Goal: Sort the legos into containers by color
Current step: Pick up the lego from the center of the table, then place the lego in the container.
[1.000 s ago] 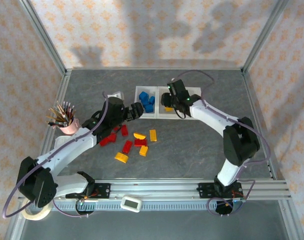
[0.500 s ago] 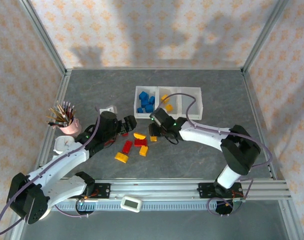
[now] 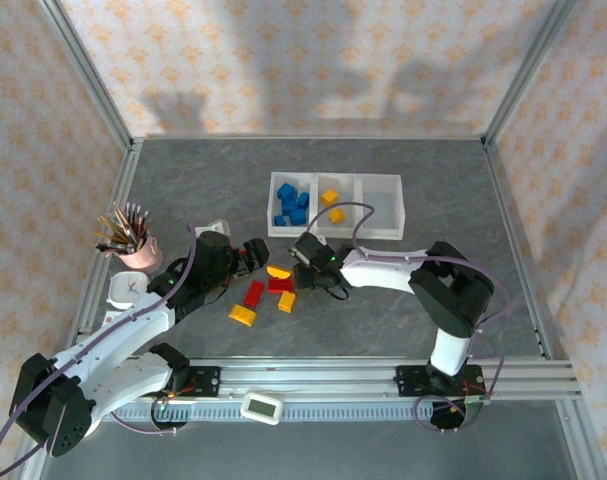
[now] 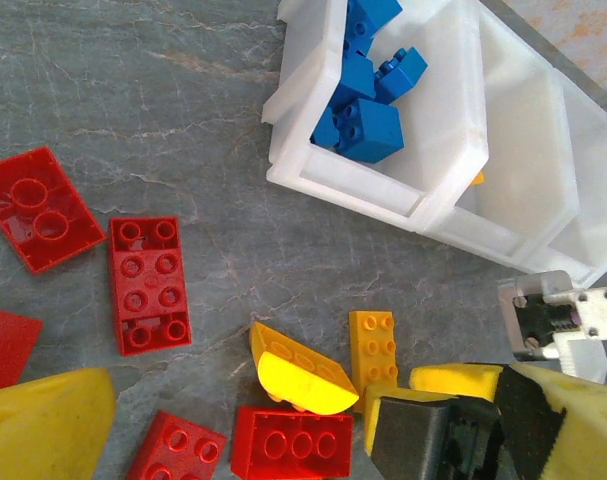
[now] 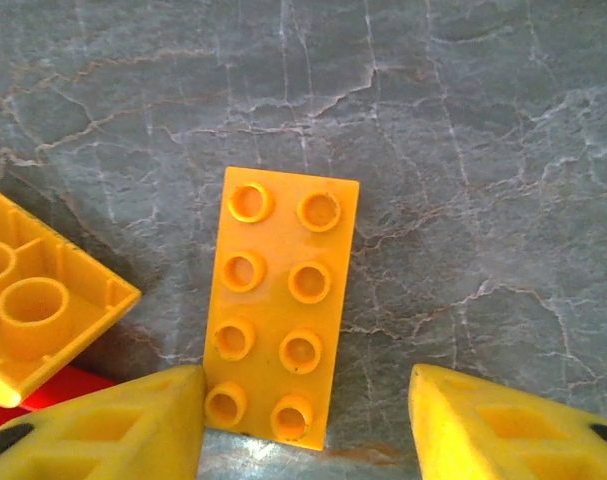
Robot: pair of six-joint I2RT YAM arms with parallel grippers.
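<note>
Three joined white containers (image 3: 391,182) stand at the back. Blue legos (image 3: 291,203) fill the left one, and two yellow legos (image 3: 331,205) lie in the middle one. Loose red legos (image 3: 254,292) and yellow legos (image 3: 243,316) lie on the table in front. My right gripper (image 5: 308,420) is open low over an orange eight-stud brick (image 5: 281,300). Its left finger (image 5: 113,425) touches the brick's corner; the right finger stands apart. My left gripper (image 4: 303,440) is wide open above red bricks (image 4: 148,283) and a yellow wedge (image 4: 303,372).
A pink cup of pencils (image 3: 135,247) stands at the left, with a small white block (image 3: 215,228) and a white tape roll (image 3: 123,290) near it. The two grippers (image 3: 251,255) (image 3: 308,262) sit close together over the pile. Metal frame posts bound the table.
My right gripper left the middle container and came down to the orange brick on the table. My left arm drew back from the blue container to above the red bricks.
</note>
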